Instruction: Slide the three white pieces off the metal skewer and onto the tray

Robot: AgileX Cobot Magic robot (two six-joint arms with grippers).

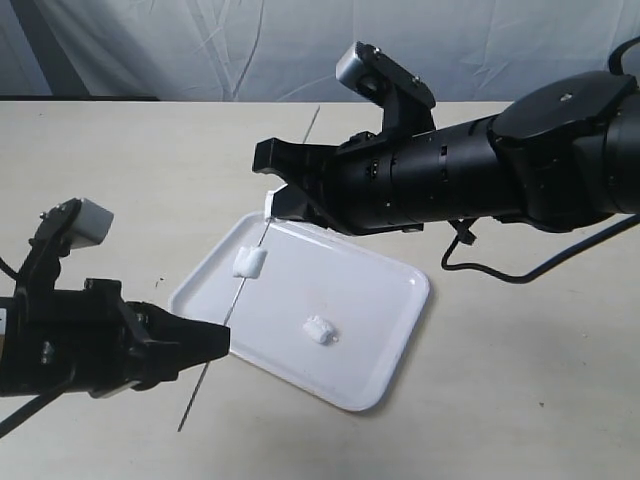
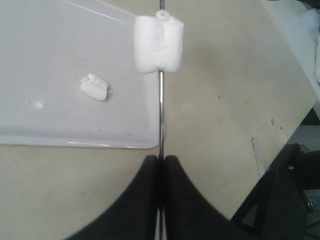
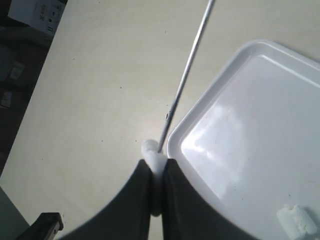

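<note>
The thin metal skewer [image 1: 212, 355] slants over the left edge of the white tray [image 1: 400, 350]. My left gripper [image 1: 225, 340] is shut on its lower part, seen in the left wrist view with the gripper [image 2: 161, 159] closed round the skewer [image 2: 161, 110]. One white piece [image 1: 247, 262] is still threaded at mid-rod [image 2: 158, 45]. A second white piece [image 1: 319, 330] lies loose on the tray [image 2: 94, 87]. My right gripper [image 1: 270, 200] is shut on the third white piece [image 3: 154, 155] on the rod [image 3: 187, 75], just outside the tray's rim [image 3: 172, 137].
A beige table [image 1: 520, 400] carries the tray, with a white cloth backdrop [image 1: 200, 40] behind it. A black cable [image 1: 500, 272] hangs under the right arm. The skewer's far tip [image 1: 316, 110] pokes past the right gripper.
</note>
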